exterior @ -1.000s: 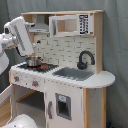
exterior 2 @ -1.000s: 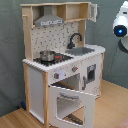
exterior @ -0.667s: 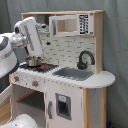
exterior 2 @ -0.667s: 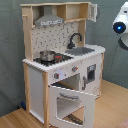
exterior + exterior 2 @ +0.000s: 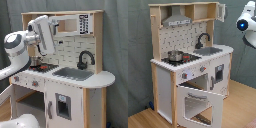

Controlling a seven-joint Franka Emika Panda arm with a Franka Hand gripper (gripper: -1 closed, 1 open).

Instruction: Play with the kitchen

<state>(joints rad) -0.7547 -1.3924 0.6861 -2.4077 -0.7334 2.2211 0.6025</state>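
On the wooden floor (image 5: 143, 117) before a grey curtain (image 5: 10, 20) stands the kitchen (image 5: 190, 62), tall, white and light wood, filling the middle of both exterior views. Under its top shelf sits a grey hood (image 5: 176, 21), and below that a dotted backsplash (image 5: 180, 37) runs behind the counter. A small metal pot (image 5: 175, 55) rests on the red-and-black hob (image 5: 184, 59), at the second exterior view's left end of the counter. Beside the hob, toward the second exterior view's right, lies the steel sink (image 5: 74, 74), with the black faucet (image 5: 84, 59) curving over it from behind. Two knobs (image 5: 203, 69) sit on the front panel under the hob. The oven door (image 5: 198, 104) hangs open, swung out sideways on its left edge, in the second exterior view. My arm (image 5: 30, 42) comes in from the first exterior view's left, its white links raised in front of the hood and the hob, hiding part of both. In the second exterior view only a white joint with a blue light (image 5: 245, 22) shows at the upper right. I cannot tell how my gripper stands
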